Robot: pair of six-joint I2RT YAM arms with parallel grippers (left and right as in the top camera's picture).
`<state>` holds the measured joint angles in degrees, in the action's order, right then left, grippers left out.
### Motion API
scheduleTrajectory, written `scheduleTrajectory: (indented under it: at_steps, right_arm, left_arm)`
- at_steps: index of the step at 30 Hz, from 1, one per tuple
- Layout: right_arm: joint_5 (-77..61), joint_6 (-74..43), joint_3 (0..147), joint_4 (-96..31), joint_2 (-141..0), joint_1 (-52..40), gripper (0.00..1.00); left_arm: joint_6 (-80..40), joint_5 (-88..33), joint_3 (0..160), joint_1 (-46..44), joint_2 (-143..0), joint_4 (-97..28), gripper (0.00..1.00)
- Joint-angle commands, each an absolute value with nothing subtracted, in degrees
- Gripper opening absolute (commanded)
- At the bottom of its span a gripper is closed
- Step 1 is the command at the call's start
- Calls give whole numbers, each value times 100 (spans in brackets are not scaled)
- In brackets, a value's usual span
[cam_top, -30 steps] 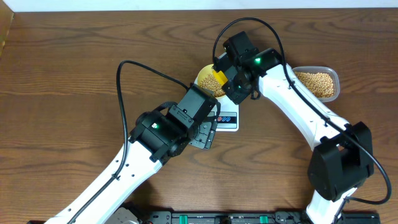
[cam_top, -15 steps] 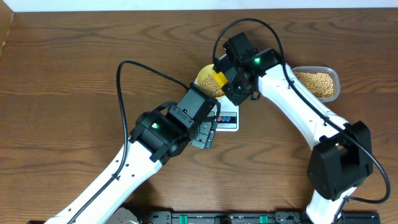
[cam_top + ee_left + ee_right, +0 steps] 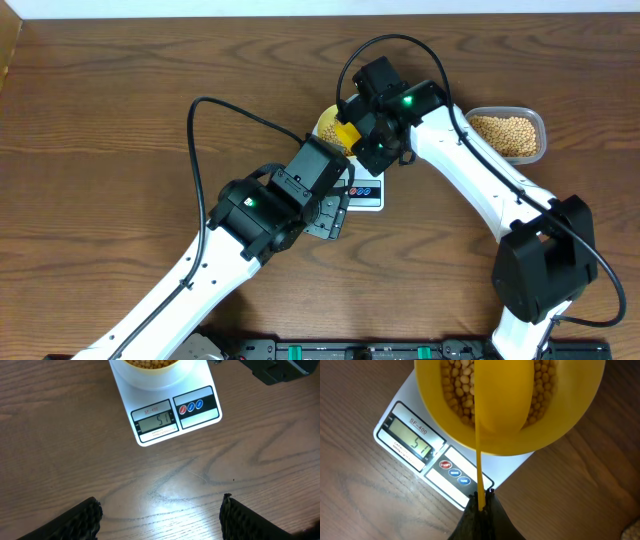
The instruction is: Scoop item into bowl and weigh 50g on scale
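The white scale [image 3: 170, 415] lies on the wooden table, and its display shows 51. On it stands the pale yellow bowl [image 3: 555, 420], holding beige beans [image 3: 455, 385]. My right gripper [image 3: 482, 496] is shut on the thin handle of a yellow scoop [image 3: 502, 395], which hangs on its side over the bowl. From overhead, the right gripper [image 3: 352, 135] covers most of the bowl [image 3: 326, 122]. My left gripper [image 3: 160, 510] stands open and empty over bare table, just in front of the scale's display edge.
A clear plastic tub [image 3: 508, 135] with more beans sits to the right of the scale [image 3: 366, 192]. The left arm reaches in from the lower left, and its gripper [image 3: 330, 215] is close beside the scale. Black cables arc above both arms.
My right gripper has shifted slightly toward me over the bowl and turned the scoop, so its beans no longer show from overhead. The left arm has not moved.
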<state>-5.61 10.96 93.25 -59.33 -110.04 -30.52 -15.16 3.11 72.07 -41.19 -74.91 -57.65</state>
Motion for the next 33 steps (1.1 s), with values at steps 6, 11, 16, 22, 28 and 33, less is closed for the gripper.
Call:
scheduleTrajectory:
  at_steps: [6,11,16,22,28,33]
  right_arm:
    - [-681,1033,9299,-5979,-11076,-3081,1]
    - [-687,1035,9297,-5961,-11159,-3083,1]
    - [-869,1033,9299,-5988,-11255,-3085,1]
    - [-926,1033,9299,-5961,-11260,-3085,1]
    - [-1024,969,9299,-5961,-11260,-3079,1]
    - [-1116,873,9299,-5955,-11260,-3072,1]
  left_arm:
    - [-1470,305,7319,-4106,-7513,-5778,78]
    - [-1470,305,7319,-4106,-7513,-5778,78]
    - [-1470,305,7319,-4106,-7513,-5778,78]
    - [-1470,305,7319,-4106,-7513,-5778,78]
    - [-1470,305,7319,-4106,-7513,-5778,78]
    - [-1470,305,7319,-4106,-7513,-5778,78]
